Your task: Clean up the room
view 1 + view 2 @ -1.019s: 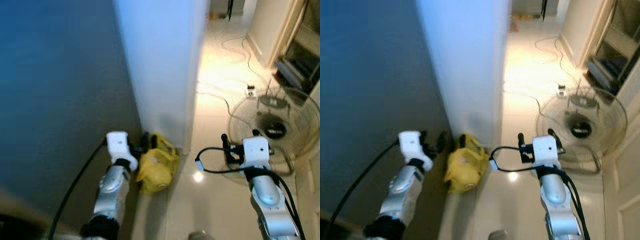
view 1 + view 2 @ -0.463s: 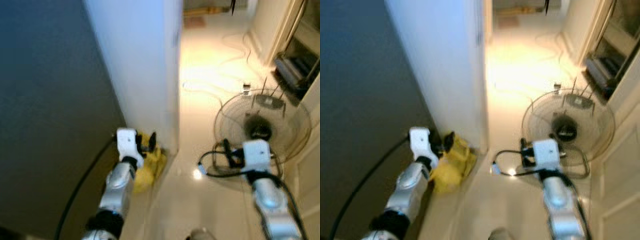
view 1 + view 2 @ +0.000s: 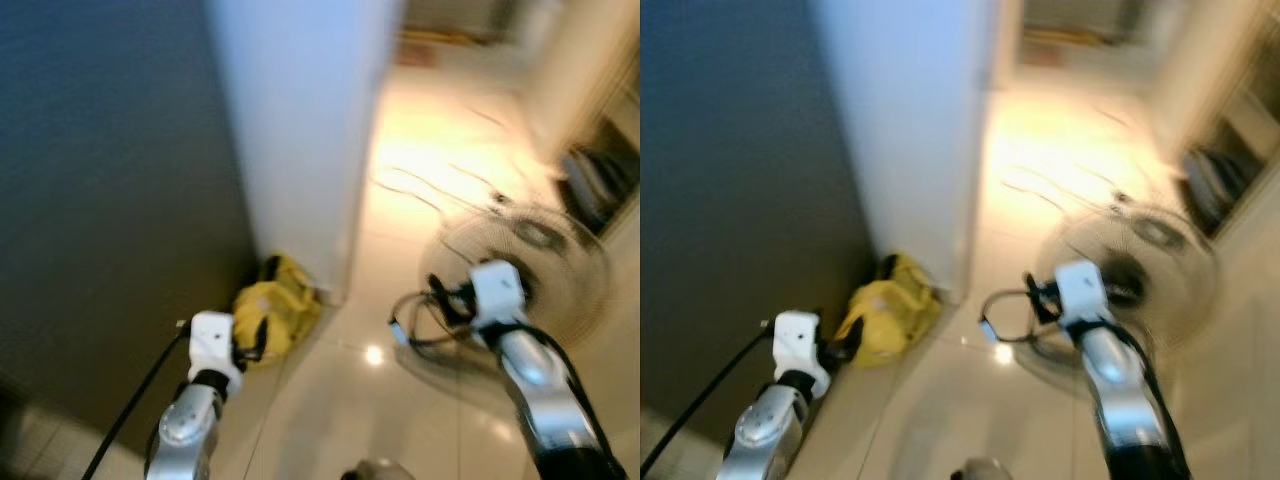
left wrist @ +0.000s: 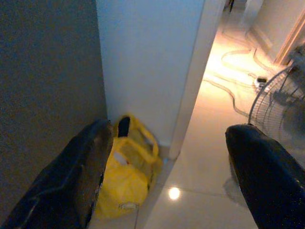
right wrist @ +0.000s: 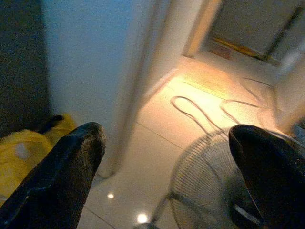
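A dark wall [image 3: 100, 180] runs along the robot's left side, and at its foot, in the angle where it meets a pale wall corner [image 3: 300, 130], a crumpled yellow bag [image 3: 268, 310] lies on the glossy tiled floor [image 3: 330, 400]. The left hand [image 4: 164, 183] is high above the floor, still well away from the bag, its two black fingers spread wide; along the wrist view the bag lies ahead and toward the finger [image 4: 83, 167] nearest the dark wall, which overlaps its edge there, though without contact. The bag's long axis seems to run roughly away from the robot, its handles at the far end against the corner. This arm is plainly the nearer one, but the reach should be a long one forward, well down and slightly toward the wall, which leaves little room on that side. Further right, the right hand [image 5: 167, 167] hangs above open floor, also spread and empty. Beyond it stands a floor fan [image 3: 540, 265] with loose cables [image 3: 440, 190] trailing behind; both are well apart from the bag.
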{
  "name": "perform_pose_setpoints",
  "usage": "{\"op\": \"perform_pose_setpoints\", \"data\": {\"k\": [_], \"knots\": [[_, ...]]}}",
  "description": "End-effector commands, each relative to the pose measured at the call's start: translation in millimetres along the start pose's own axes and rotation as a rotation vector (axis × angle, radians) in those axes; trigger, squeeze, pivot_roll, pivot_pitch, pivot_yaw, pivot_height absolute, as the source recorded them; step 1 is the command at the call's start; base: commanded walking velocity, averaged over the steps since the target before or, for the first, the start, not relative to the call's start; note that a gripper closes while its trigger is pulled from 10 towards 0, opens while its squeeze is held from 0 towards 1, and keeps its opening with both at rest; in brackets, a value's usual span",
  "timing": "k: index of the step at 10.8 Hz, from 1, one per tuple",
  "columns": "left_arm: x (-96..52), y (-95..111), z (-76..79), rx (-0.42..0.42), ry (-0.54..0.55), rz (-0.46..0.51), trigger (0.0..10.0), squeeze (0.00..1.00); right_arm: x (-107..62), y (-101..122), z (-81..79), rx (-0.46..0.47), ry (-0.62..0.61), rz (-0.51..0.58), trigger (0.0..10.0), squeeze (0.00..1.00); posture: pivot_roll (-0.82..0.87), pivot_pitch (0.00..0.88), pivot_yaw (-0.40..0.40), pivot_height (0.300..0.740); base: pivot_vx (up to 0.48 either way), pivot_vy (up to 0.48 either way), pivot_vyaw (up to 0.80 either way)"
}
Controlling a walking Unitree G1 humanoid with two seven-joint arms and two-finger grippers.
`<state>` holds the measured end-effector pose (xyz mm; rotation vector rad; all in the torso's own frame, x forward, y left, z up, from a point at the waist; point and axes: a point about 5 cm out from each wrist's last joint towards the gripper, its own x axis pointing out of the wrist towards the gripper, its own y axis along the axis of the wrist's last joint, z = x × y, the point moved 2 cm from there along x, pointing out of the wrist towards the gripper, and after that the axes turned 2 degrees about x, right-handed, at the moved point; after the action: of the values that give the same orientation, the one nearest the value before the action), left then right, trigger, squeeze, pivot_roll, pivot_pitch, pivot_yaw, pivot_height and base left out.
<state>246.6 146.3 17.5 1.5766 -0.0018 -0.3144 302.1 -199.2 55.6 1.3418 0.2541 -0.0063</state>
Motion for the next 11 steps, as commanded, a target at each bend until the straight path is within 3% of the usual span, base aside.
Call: {"op": "perform_pose_setpoints", "data": {"k": [1, 4, 5, 6, 7, 8, 9, 11], "knots": [[-3.0, 5.7, 8.1, 0.006, -0.036, 0.008, 10.0, 0.0, 5.4, -2.8, -2.1, 0.041, 0.002, -0.011, 10.0, 0.0, -0.14, 0.0, -0.037, 0.736, 0.0, 0.0, 0.0], [-0.2, 30.2, 11.7, 0.032, -0.064, 0.059, 10.0, 0.0, 11.8, -1.7, -11.8, 0.076, 0.01, 0.006, 10.0, 0.0, -0.11, 0.0, -0.008, 0.736, 0.0, 0.0, 0.0], [6.5, 53.8, 7.7, 0.038, -0.055, 0.109, 10.0, 0.0, 14.1, -5.2, -18.6, 0.102, 0.01, 0.007, 10.0, 0.0, -0.1, 0.0, 0.016, 0.736, 0.0, 0.0, 0.0], [6.7, 61.7, 4.8, 0.044, -0.055, 0.116, 10.0, 0.0, 16.9, -5.9, -23.3, 0.118, 0.009, 0.013, 10.0, 0.0, -0.07, 0.0, 0.026, 0.736, 0.0, 0.0, 0.0], [11.1, 56.2, 3.0, 0.064, -0.053, 0.098, 10.0, 0.0, 15.9, -6.2, -24.6, 0.108, 0.002, 0.017, 10.0, 0.0, -0.07, 0.0, 0.021, 0.736, 0.0, 0.0, 0.0], [21.8, 43.7, -5.5, 0.092, -0.037, 0.053, 10.0, 0.0, 11.2, -4.6, -16.6, 0.058, -0.081, 0.03, 10.0, 0.0, -0.09, 0.0, 0.022, 0.736, 0.0, 0.0, 0.0], [26.7, 38.7, -15.5, 0.129, -0.004, 0.031, 10.0, 0.0, 7.7, -4.2, -12.3, 0.065, -0.128, 0.041, 10.0, 0.0, -0.12, 0.0, 0.03, 0.736, 0.0, 0.0, 0.0], [18.5, 50.4, -16.9, 0.035, 0.023, 0.074, 10.0, 0.0, 1.7, -5.5, -14.0, 0.093, -0.111, 0.074, 10.0, 0.0, -0.12, 0.0, 0.043, 0.736, 0.0, 0.0, 0.0]]}}
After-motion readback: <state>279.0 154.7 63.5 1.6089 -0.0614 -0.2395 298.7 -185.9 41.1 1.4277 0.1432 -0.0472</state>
